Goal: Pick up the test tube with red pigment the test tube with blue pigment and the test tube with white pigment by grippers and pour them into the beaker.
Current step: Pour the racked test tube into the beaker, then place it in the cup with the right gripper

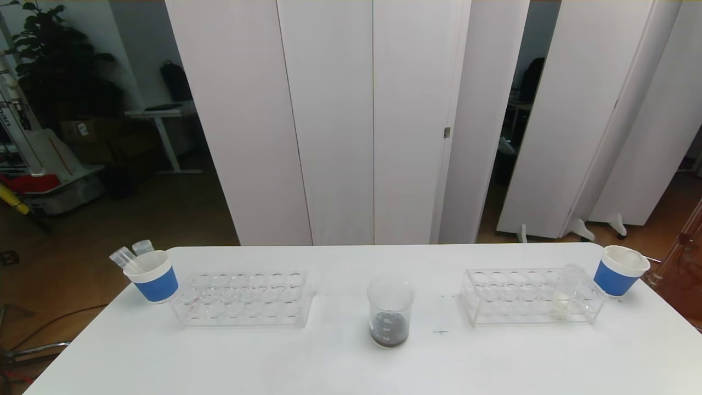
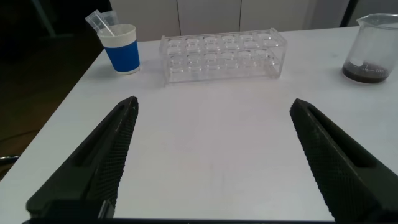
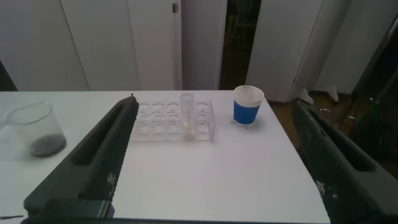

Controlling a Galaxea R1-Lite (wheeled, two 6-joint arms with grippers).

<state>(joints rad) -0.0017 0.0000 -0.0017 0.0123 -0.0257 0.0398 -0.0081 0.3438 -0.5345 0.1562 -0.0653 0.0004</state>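
The beaker (image 1: 390,312) stands mid-table with dark liquid in its bottom; it also shows in the left wrist view (image 2: 373,46) and the right wrist view (image 3: 38,129). The test tube with white pigment (image 1: 567,291) stands upright in the right clear rack (image 1: 521,299), and shows in the right wrist view (image 3: 187,115) too. No tube with blue or red liquid is in view. My left gripper (image 2: 213,102) is open and empty above the near left table. My right gripper (image 3: 214,102) is open and empty above the near right table. Neither gripper shows in the head view.
An empty clear rack (image 1: 244,299) stands left of the beaker. A blue-and-white paper cup (image 1: 153,277) at the far left holds two empty clear tubes (image 1: 129,257). Another such cup (image 1: 620,270) stands at the far right corner near the table edge.
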